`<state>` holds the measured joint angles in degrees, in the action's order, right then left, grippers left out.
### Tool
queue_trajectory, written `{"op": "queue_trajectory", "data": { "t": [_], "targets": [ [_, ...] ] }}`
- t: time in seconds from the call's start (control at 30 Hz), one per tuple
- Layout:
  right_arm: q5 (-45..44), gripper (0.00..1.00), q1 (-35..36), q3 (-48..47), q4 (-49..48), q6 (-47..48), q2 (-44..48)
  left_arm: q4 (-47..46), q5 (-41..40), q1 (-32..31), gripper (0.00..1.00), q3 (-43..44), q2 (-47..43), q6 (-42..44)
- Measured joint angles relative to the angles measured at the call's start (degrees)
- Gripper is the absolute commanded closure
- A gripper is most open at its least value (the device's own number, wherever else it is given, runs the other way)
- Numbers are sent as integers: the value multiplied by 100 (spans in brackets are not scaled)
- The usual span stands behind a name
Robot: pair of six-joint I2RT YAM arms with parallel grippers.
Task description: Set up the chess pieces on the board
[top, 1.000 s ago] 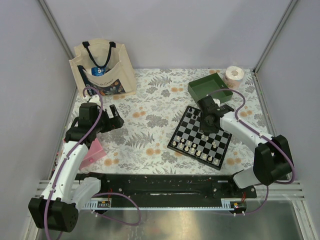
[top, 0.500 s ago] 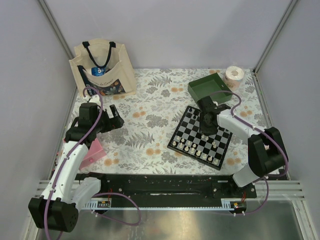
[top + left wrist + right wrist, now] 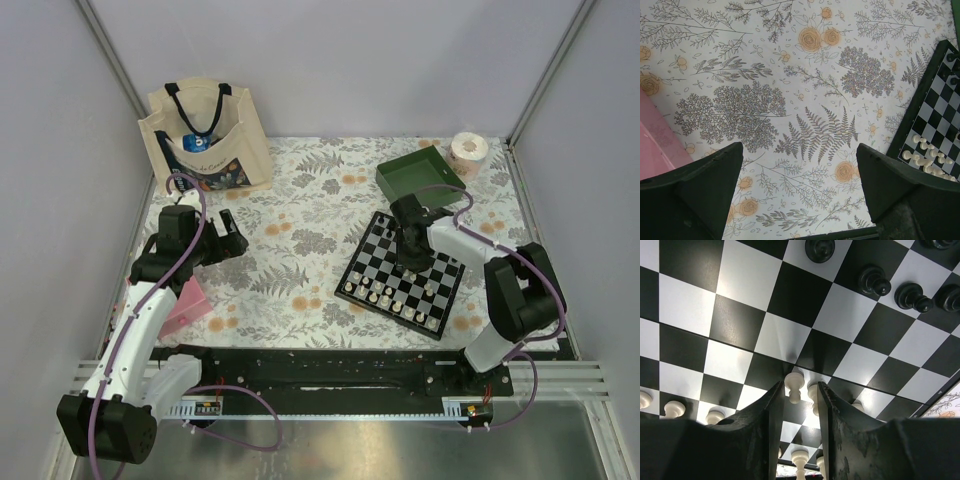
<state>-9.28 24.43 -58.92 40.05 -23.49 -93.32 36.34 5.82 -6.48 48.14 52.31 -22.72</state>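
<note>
The board (image 3: 353,268) lies right of centre, with cream-white chess pieces (image 3: 392,296) along its near rows and black ones (image 3: 874,281) toward its far end. My right gripper (image 3: 410,258) is low over the middle of the board. In the right wrist view its jaws (image 3: 798,386) stand narrowly apart, with two white pawns (image 3: 794,384) standing between the tips. I see no clear clamp on either. My left gripper (image 3: 235,232) hovers wide open over the flowered cloth at the left, holding nothing (image 3: 799,146). The board's corner (image 3: 935,115) shows at the right of the left wrist view.
A green tray (image 3: 420,175) stands just beyond the board, with a tape roll (image 3: 468,152) behind it. A tote bag (image 3: 205,140) stands at the back left. A pink object (image 3: 185,305) lies beside the left arm.
My right gripper has lowered toward the board and its jaws have narrowed around the white pawns. The right arm's elbow has swung inward. The left arm has not moved.
</note>
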Motion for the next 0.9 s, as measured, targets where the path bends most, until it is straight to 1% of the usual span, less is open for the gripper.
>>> {"op": "queue_trajectory", "data": {
  "t": [0.17,0.23,0.4,0.47,0.5,0.63,0.73,0.9],
  "targets": [
    [0,61,-2,-7,-24,46,-68,0,2,0,1,0,15,2],
    [-2,65,-2,-42,-26,59,-98,0,0,0,1,0,35,0],
    [-4,69,0,-120,-44,79,-149,0,0,0,1,0,39,0],
    [-4,78,-2,-164,-46,83,-184,0,2,0,1,0,42,0],
    [-4,79,-2,-177,-46,92,-197,-2,2,0,1,0,42,2],
    [-2,73,-2,-186,-59,114,-214,0,0,0,1,0,42,0],
    [-2,65,-2,-186,-57,125,-214,0,0,0,1,0,42,0],
    [28,65,-2,-186,-39,122,-212,0,0,0,1,0,42,0]
  ]
}}
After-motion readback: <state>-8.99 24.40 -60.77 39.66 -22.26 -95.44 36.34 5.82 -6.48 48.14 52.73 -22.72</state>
